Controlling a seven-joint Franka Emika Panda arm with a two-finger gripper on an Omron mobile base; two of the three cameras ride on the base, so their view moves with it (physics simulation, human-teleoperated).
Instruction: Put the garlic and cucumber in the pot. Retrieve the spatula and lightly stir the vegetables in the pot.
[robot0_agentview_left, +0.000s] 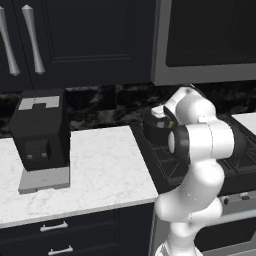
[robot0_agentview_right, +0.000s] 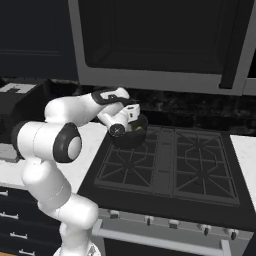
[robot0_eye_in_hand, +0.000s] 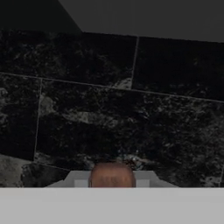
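Hand view: pincer (robot0_eye_in_hand: 112, 186) clamps spatula (robot0_eye_in_hand: 112, 176) handle.

a black boxy appliance (robot0_agentview_left: 40, 130) stands on a grey base on the white marble counter (robot0_agentview_left: 105, 170), left of the black gas stove (robot0_agentview_right: 170, 165). dark cabinets (robot0_agentview_left: 75, 40) hang above.
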